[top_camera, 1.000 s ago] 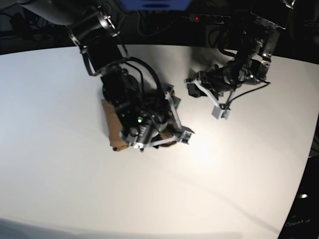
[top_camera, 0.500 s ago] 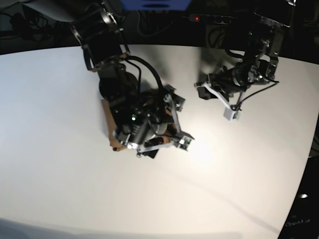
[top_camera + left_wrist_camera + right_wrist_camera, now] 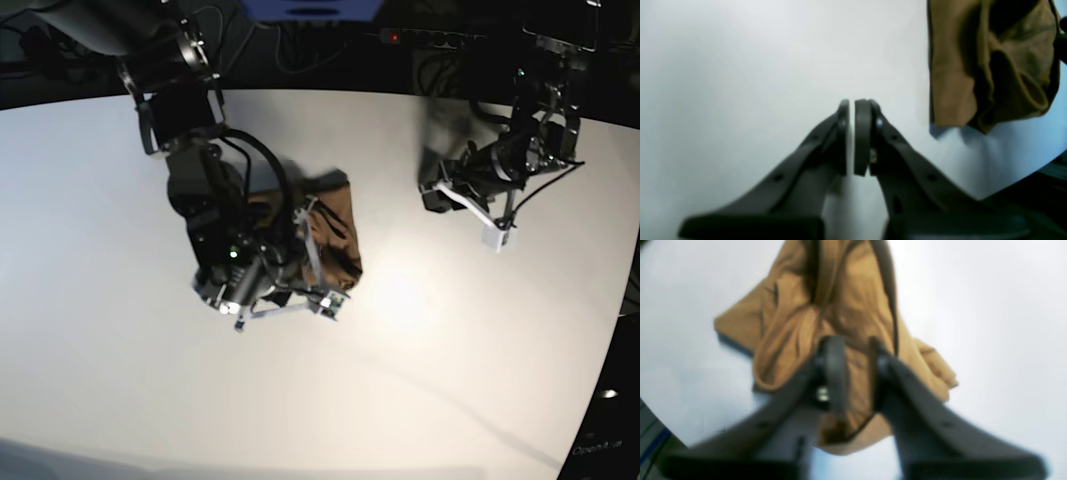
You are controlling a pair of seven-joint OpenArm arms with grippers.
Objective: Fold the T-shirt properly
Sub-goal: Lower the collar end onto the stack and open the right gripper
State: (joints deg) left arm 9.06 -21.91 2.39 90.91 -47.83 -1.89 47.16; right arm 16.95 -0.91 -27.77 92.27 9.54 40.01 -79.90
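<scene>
The white table (image 3: 440,340) fills most of the base view, curving away into a dark background at the top. On it, left of centre, lies the T-shirt (image 3: 335,235), bunched into a compact tan-brown bundle with creased, uneven folds and a darker inner layer showing at its edges; part of it is hidden under the right arm (image 3: 195,150), which reaches down over it from the upper left. The right gripper (image 3: 853,373) hangs just above the bundle, its two dark fingers (image 3: 833,370) standing a narrow gap apart with cloth visible behind them; the blur does not let me tell whether any fabric is pinched between them. Well apart, toward the table's upper right, the left arm (image 3: 530,120) carries the left gripper (image 3: 851,136) over bare tabletop, its pads (image 3: 862,133) pressed almost together with only a sliver of light between them and nothing held. In the left wrist view the shirt sits off to the upper right.
</scene>
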